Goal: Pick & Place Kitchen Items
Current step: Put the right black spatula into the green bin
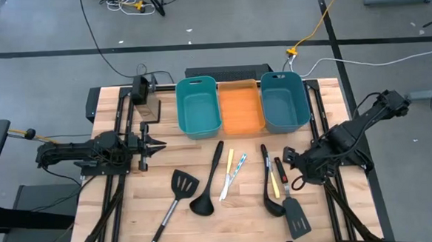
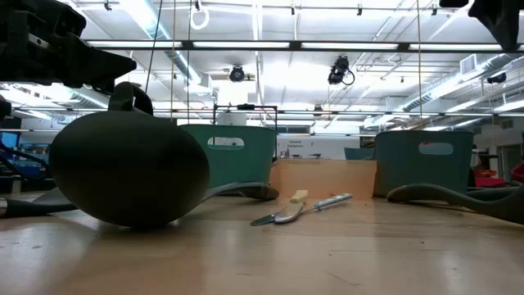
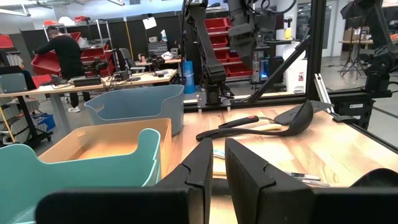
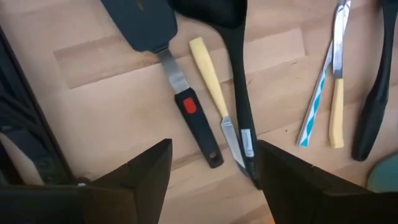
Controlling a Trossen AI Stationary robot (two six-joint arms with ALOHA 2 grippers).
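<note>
Tabletop: spatula (image 4: 186, 102) lies just beyond open right claw (image 4: 214, 171).

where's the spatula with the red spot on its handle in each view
High view: spatula lies lower right, by the right gripper.
Low view: cannot tell it apart.
Left wrist view: its handle shows far across the table, behind a ladle.
Right wrist view: upper left of centre, beyond the open fingers.
Shared landmark: the yellow-handled knife beside it.
</note>
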